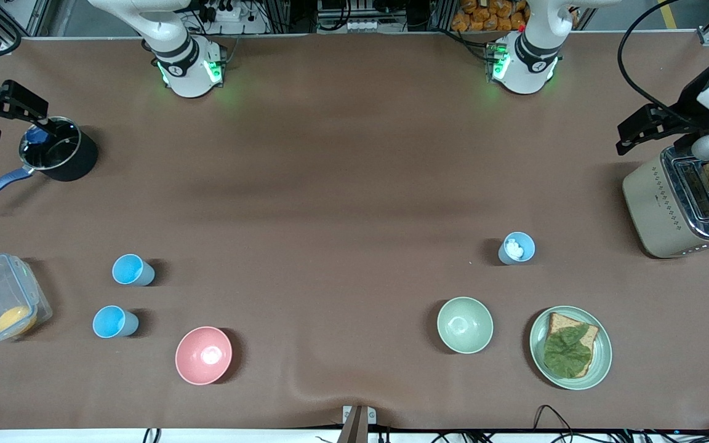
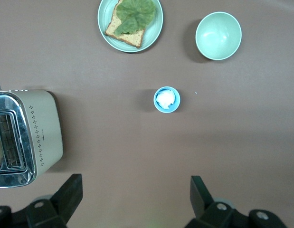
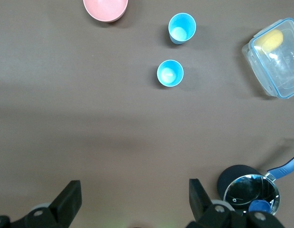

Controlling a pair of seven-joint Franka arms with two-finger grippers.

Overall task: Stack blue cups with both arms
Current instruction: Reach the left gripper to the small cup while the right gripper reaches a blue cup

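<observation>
Two empty blue cups (image 1: 133, 270) (image 1: 114, 322) stand upright near each other toward the right arm's end; they also show in the right wrist view (image 3: 170, 73) (image 3: 182, 28). A third blue cup (image 1: 517, 248) with something white inside stands toward the left arm's end and shows in the left wrist view (image 2: 166, 99). My right gripper (image 1: 10, 120) (image 3: 135, 194) is open and empty, up over the table beside a black pot. My left gripper (image 1: 628, 138) (image 2: 136, 194) is open and empty, up beside the toaster.
Pink bowl (image 1: 203, 355) and clear lidded container (image 1: 0, 304) flank the two cups. Black pot (image 1: 58, 157) with a blue handle sits farther back. Pale green bowl (image 1: 464, 325), plate (image 1: 600, 363) with toast and lettuce, and toaster (image 1: 656, 209) holding bread are at the left arm's end.
</observation>
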